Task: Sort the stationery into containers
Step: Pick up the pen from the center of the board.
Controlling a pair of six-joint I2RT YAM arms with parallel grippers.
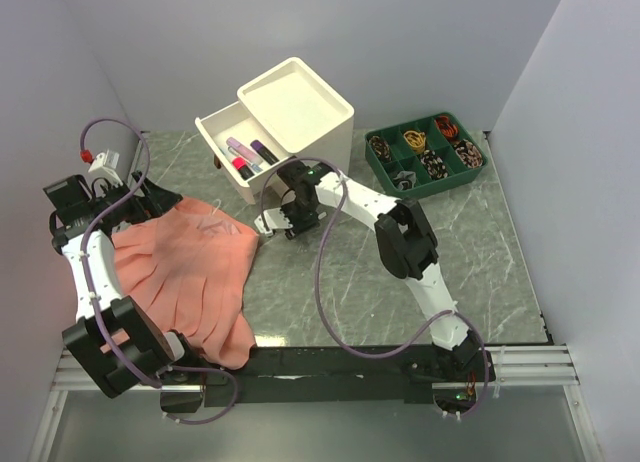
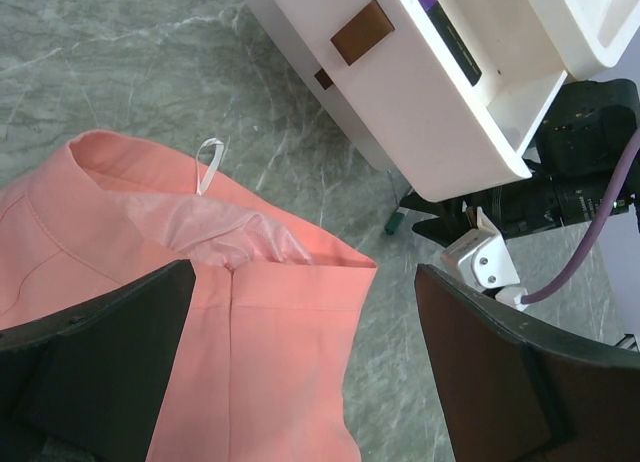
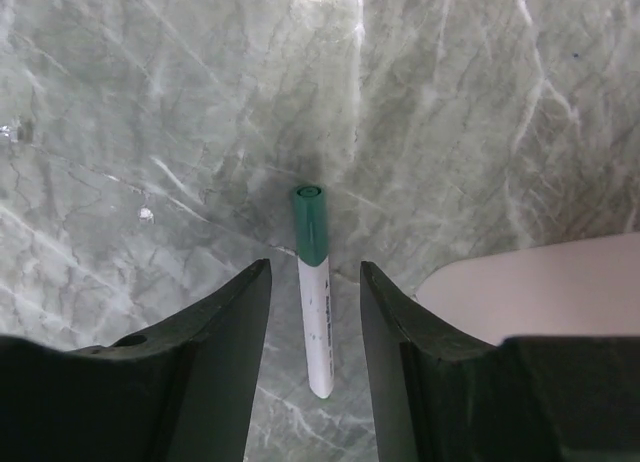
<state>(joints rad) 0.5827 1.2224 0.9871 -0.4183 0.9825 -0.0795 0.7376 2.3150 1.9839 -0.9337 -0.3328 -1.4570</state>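
Note:
The cream-white cabinet (image 1: 300,107) stands at the back, its upper drawer (image 1: 222,142) pulled out to the left. A pink highlighter (image 1: 238,150) and a purple one (image 1: 262,152) lie in that drawer. A green-capped white marker (image 3: 314,282) lies flat on the table in front of the cabinet. My right gripper (image 3: 315,282) is open and low over it, one finger on each side, neither touching; it also shows in the top view (image 1: 283,220). My left gripper (image 2: 305,362) is open and empty above the salmon-pink cloth's edge (image 2: 270,312). The marker's green tip (image 2: 397,222) shows under the drawer.
The salmon-pink cloth (image 1: 195,272) covers the left of the table. A green compartment tray (image 1: 380,154) with small dark items stands at the back right. White walls enclose the table on three sides. The drawer front (image 2: 400,82) has a brown handle (image 2: 362,30).

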